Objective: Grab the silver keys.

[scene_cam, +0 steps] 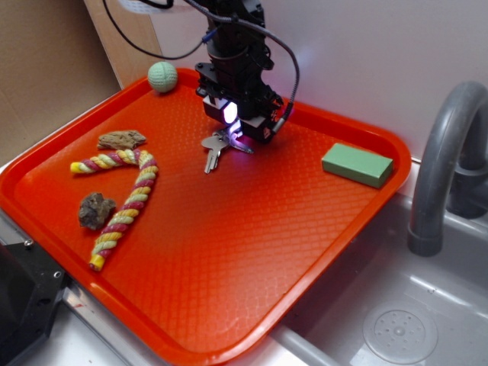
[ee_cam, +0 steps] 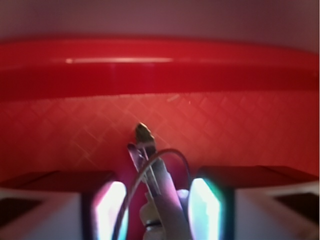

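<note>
Exterior view: the silver keys (scene_cam: 216,148) lie flat on the orange tray (scene_cam: 229,267), fanned out toward its near side, in the far middle part of the tray.
Wrist view: the keys (ee_cam: 150,165) and their ring sit in the gap between my two lit fingers (ee_cam: 111,210), blurred by closeness.
My gripper (scene_cam: 238,123): it is down over the ring end of the keys, touching or just above them; the fingers stand apart on either side of the metal, not clamped on it.
Keys off the tray: I cannot tell; in the exterior view they look to be resting on it.
Green block (scene_cam: 357,164): right of the keys, near the tray's far right corner, well apart from them.
Green ball (scene_cam: 162,76): left of the keys and farther back, at the tray's far rim.
Rope toy (scene_cam: 122,200): left of the keys and nearer, a striped bent length lying flat.
Bark piece (scene_cam: 122,139): left of the keys, touching the rope's upper bend.
Dark rock (scene_cam: 95,210): left of the keys and nearer, just beside the rope.
Grey faucet (scene_cam: 442,152): right of the keys, beyond the tray, over the sink (scene_cam: 396,320).
</note>
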You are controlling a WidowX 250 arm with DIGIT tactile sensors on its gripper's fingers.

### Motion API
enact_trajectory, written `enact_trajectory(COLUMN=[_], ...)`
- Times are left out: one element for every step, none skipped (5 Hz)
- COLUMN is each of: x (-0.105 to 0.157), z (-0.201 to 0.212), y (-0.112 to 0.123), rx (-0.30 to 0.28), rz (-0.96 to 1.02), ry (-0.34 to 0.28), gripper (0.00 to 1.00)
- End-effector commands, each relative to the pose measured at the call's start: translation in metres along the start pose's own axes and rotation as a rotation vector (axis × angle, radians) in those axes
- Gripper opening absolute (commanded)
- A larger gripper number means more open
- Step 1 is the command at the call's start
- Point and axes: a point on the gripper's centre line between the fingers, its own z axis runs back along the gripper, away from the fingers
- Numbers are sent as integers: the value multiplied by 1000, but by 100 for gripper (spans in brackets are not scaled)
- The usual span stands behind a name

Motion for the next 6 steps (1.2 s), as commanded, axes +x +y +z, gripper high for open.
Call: enact_trajectory(x=[13,7,-9,-34,-40,-46], z=[21,41,86,135,187,186], y=[16,37,63,75,78,61], rx=[-30,-119,-262,-402,-422,-347], rz=[39,53,-128,-245,-272,-297], ry=[-33,-22,-53,-84,-39,-8], gripper=[0,0,0,0,0,0])
